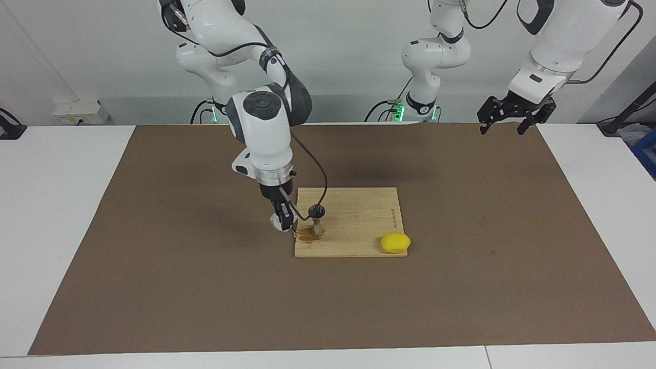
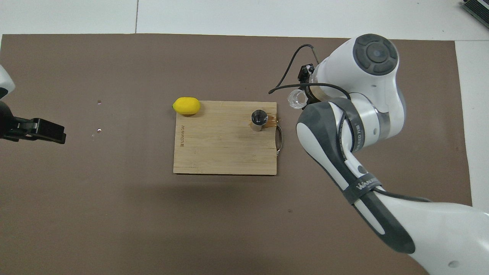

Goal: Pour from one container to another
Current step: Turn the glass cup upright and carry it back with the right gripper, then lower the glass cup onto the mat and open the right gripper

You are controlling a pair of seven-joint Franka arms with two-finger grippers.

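The clear ribbed cup (image 1: 279,223) is in my right gripper (image 1: 282,219), which is shut on it well above the mat, beside the board's edge toward the right arm's end. In the overhead view the cup (image 2: 296,100) shows its open mouth upward, and the arm hides the fingers. The silver jigger (image 1: 316,221) stands upright on the wooden board (image 1: 359,220), close beside the cup. It also shows in the overhead view (image 2: 259,119). My left gripper (image 1: 504,127) is open and empty, raised over the left arm's end of the mat, waiting.
A brown wet stain (image 2: 271,121) lies on the board beside the jigger. A yellow lemon (image 1: 395,243) sits at the board's corner farthest from the robots. The board's metal handle (image 2: 279,139) sticks out toward the right arm's end. A brown mat (image 1: 154,256) covers the table.
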